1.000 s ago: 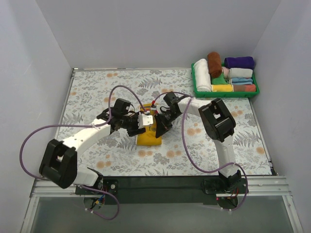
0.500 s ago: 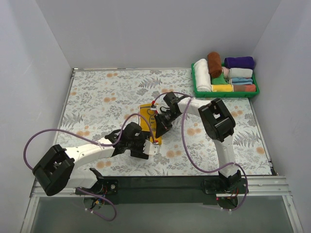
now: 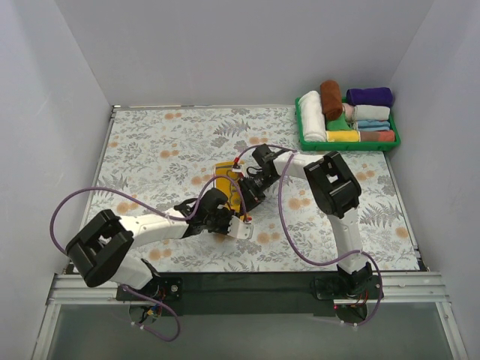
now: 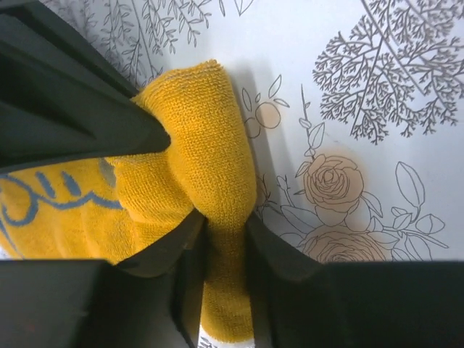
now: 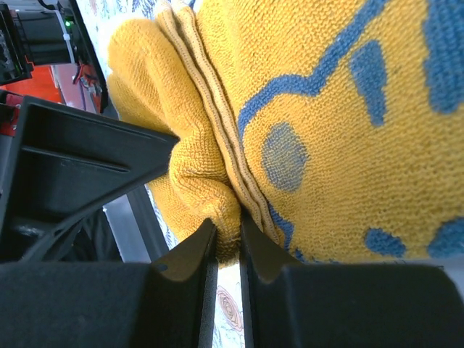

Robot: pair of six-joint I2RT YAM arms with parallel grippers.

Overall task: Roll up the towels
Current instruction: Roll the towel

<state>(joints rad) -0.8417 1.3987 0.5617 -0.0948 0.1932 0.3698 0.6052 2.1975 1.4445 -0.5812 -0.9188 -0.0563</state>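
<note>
- Mustard-yellow towel (image 3: 226, 178) lies on the floral table cover (image 3: 150, 150). Its near end is at both grippers and its far end lies free.
- Left gripper (image 4: 221, 235) is clamped on a bunched ridge of the cloth. The towel bulges into a rounded fold just ahead of the fingertips, and a blue line marking runs off to one side of them.
- Right gripper (image 5: 228, 225) has its fingers drawn almost together, pinching a gathered lump and the stacked hem layers of the towel. The flat face with blue patches spreads out beside and ahead of the fingers.
- In the overhead view the two grippers sit near each other, the left one closer to the arm bases.
- Rust-brown towel (image 3: 331, 99) sits rolled in the green tray (image 3: 349, 144), well apart from both grippers, beyond the right one at the table's far corner.
</note>
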